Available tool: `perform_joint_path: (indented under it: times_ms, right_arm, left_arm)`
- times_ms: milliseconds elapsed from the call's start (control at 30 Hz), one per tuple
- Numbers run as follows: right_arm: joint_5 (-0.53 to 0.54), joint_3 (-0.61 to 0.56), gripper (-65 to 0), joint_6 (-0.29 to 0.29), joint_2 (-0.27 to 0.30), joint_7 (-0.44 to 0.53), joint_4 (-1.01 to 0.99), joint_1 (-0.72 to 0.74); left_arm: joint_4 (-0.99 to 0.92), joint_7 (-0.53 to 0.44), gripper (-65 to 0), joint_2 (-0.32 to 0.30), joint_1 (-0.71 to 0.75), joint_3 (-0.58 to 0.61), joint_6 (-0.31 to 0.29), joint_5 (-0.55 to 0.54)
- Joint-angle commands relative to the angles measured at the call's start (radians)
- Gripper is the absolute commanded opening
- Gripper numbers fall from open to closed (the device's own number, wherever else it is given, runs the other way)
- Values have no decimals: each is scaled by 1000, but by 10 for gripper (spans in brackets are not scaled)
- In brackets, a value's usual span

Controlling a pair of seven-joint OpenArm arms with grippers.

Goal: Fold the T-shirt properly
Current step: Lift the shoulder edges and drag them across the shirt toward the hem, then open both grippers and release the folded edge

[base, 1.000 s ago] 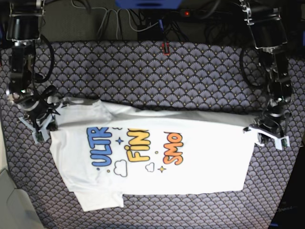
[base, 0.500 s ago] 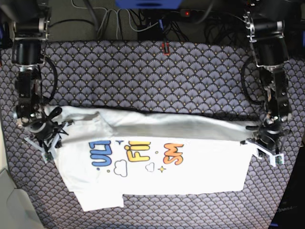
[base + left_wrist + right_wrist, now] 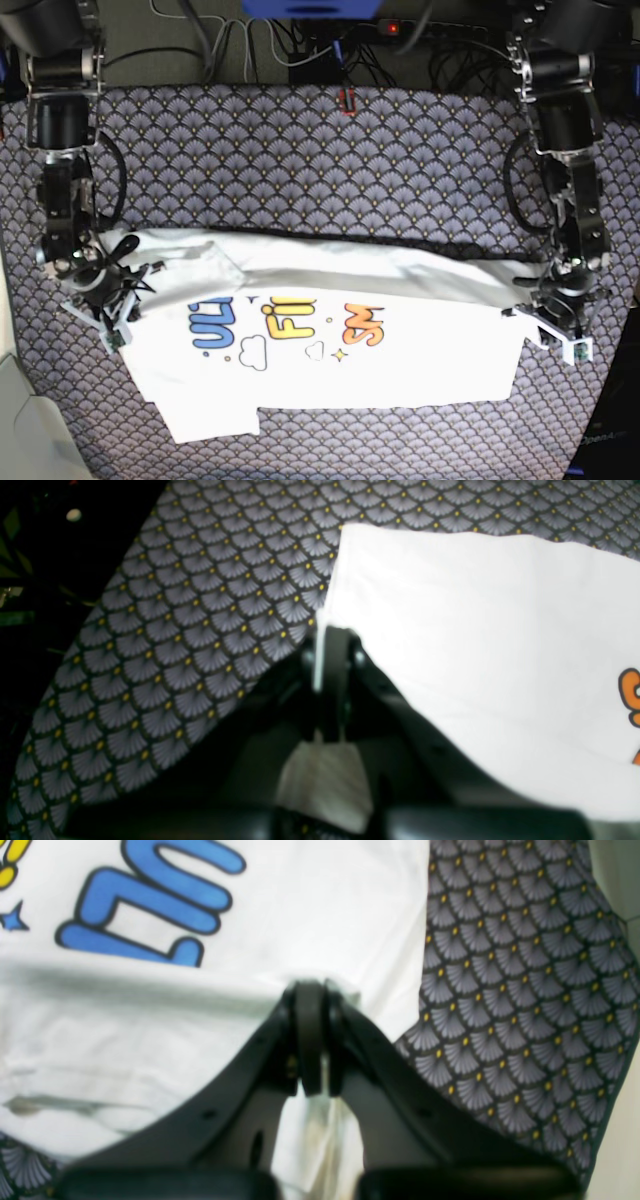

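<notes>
Stretching between them, the T-shirt (image 3: 330, 350) is clamped by left hand (image 3: 556, 332) and right hand (image 3: 100, 310).

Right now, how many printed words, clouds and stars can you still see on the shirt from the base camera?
On the T-shirt, partly covered by the fold:
Blue word: 1
Yellow word: 1
Orange word: 1
Clouds: 2
Stars: 1
Total: 6
</notes>
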Motion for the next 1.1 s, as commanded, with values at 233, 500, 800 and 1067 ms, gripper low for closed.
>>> perform_joint_path:
  times_ms: [233, 500, 800, 1067]
  right_arm:
    - [3, 4, -650, -11, 21, 22, -46, 76]
    - [3, 5, -650, -11, 20, 22, -60, 70]
    - [3, 5, -582, -8, 17, 14, -60, 67]
    - [4, 11, -397, -7, 21, 14, -58, 65]
  left_arm:
    - [18, -25, -645, -16, -43, -4, 3, -3]
    - [18, -25, -645, -15, -43, -4, 3, -3]
    - [18, -17, -397, -18, 0, -4, 3, -6]
    - [29, -20, -241, -22, 15, -8, 3, -10]
